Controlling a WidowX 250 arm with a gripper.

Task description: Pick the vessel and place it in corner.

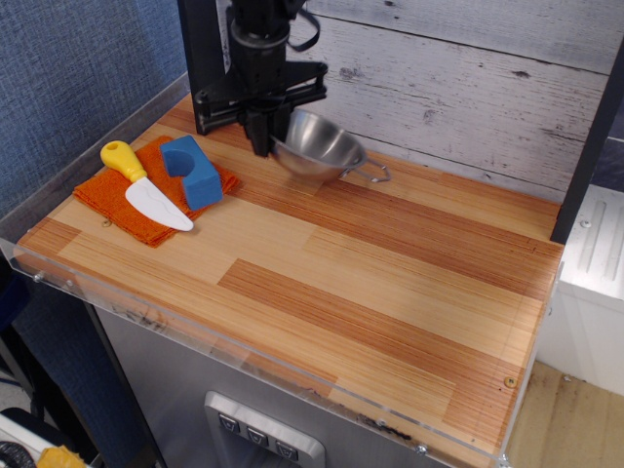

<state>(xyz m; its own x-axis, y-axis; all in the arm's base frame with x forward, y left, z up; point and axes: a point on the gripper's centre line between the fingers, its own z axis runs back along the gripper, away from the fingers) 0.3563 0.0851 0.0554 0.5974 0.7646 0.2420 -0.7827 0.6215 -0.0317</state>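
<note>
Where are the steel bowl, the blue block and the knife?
steel bowl [317, 142]: observation.image view, inner wall of the bowl.
blue block [195, 174]: observation.image view, its top face.
knife [156, 203]: observation.image view, middle of the white blade.

Tilted steel vessel near corner

Orange cloth is lying flat near the desk's left edge. Blue foam block is sitting on the cloth's right side. Yellow-handled knife is lying across the cloth, just beside the block, white blade pointing toward the front.
</note>
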